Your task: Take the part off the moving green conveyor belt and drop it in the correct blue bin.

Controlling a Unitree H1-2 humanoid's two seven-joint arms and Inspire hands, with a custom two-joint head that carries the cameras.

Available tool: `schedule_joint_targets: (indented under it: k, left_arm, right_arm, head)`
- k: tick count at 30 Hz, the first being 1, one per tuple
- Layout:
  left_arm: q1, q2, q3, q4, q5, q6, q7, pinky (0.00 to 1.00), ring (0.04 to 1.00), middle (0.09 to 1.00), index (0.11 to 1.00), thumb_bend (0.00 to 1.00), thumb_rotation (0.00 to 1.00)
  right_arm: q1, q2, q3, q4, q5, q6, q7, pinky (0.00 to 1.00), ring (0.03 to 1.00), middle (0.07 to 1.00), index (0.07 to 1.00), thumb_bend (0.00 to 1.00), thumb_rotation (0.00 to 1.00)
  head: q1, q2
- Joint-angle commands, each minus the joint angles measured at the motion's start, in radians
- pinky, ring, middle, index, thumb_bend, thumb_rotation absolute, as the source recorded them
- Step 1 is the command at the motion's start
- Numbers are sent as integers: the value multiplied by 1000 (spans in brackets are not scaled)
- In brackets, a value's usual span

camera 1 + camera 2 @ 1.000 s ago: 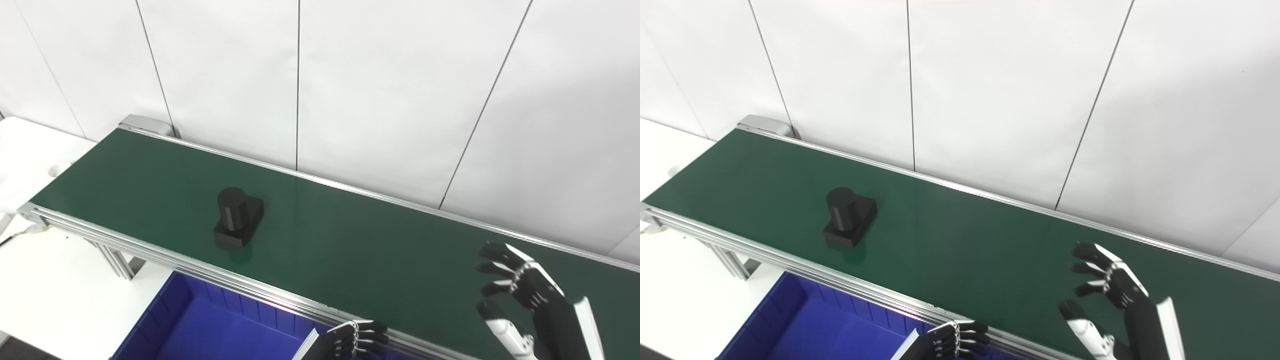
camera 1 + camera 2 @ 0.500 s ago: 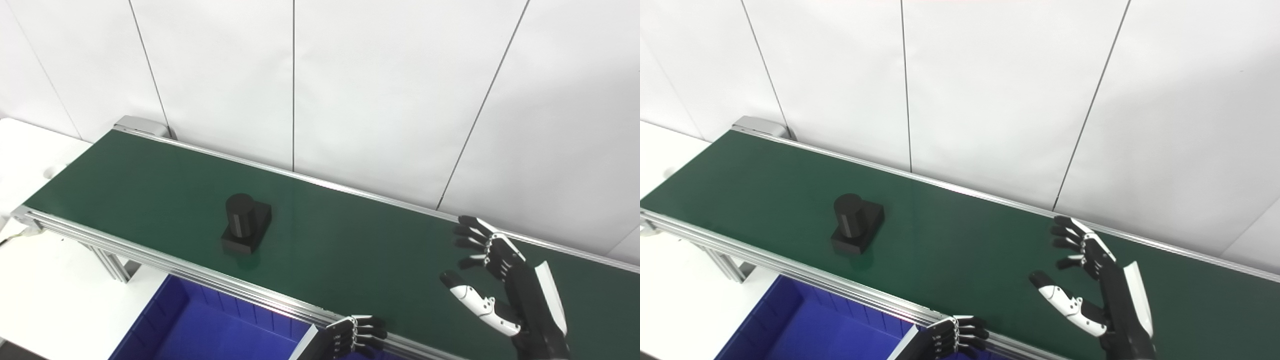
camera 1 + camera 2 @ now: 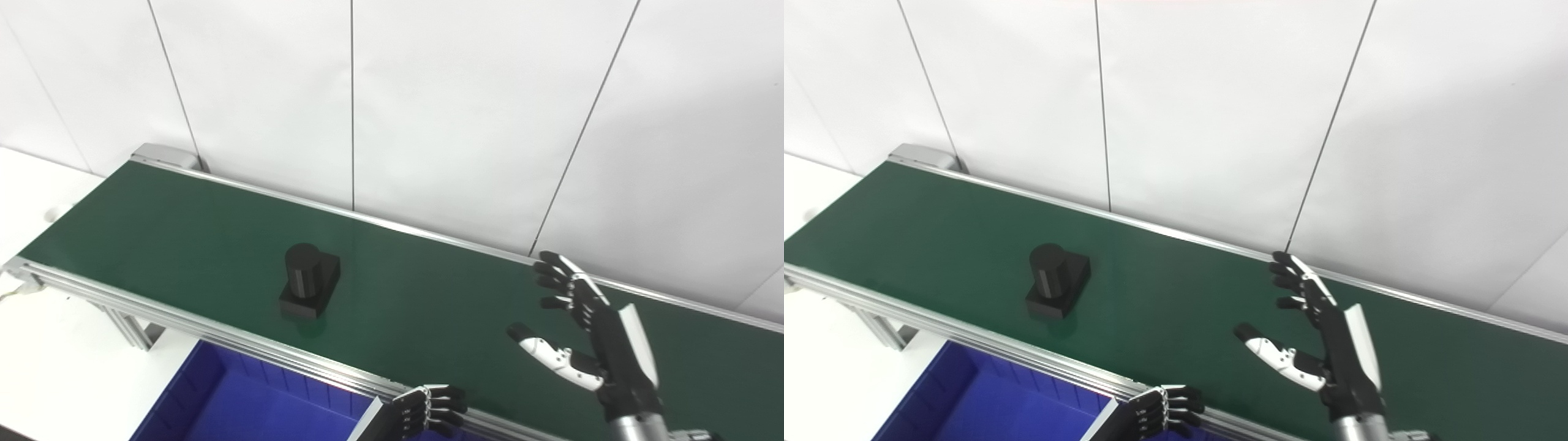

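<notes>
The right hand (image 3: pixel 588 331), fingers spread wide and empty, hovers lower right over the green belt (image 3: pixel 429 306). To catch the black part (image 3: pixel 309 282) at centre left, it should close around the upright cylinder.

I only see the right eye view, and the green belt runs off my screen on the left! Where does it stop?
Observer: In the left eye view the green conveyor belt stops inside the picture, at the silver corner of its frame.
Operator: Ooh, what's beside that corner?
Observer: Just below it, at the very edge of the picture, something thin and yellowish, maybe a cable, lies over the white table. It is too small to be sure what it is.
</notes>
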Motion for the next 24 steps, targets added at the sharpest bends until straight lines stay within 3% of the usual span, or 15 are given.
schedule_joint_targets:
  k: [1, 7, 11, 24]
  left_arm:
    - [-6, -2, -5, -20, -3, -43, -8, 626, 686, 730, 754, 853, 515]
    - [2, -4, -7, -37, 0, -35, -7, 633, 688, 731, 756, 858, 535]
    - [6, -4, -11, -46, 8, -28, -5, 639, 692, 734, 762, 861, 541]
    - [9, -8, -20, -56, 20, -21, -2, 632, 686, 729, 762, 867, 553]
  right_arm:
    - [-55, 26, 9, -1, -10, 13, -4, 719, 817, 836, 866, 620, 319]
    - [-112, 55, 26, 73, -28, -8, -7, 722, 811, 830, 860, 638, 333]
    - [-151, 81, 46, 131, -50, -9, -12, 732, 819, 834, 864, 668, 411]
    - [-227, 150, 97, 310, -75, -60, -32, 727, 800, 817, 842, 691, 368]
  head:
    - [1, 1]
    - [-2, 22]
    - [2, 32]
    - [10, 44]
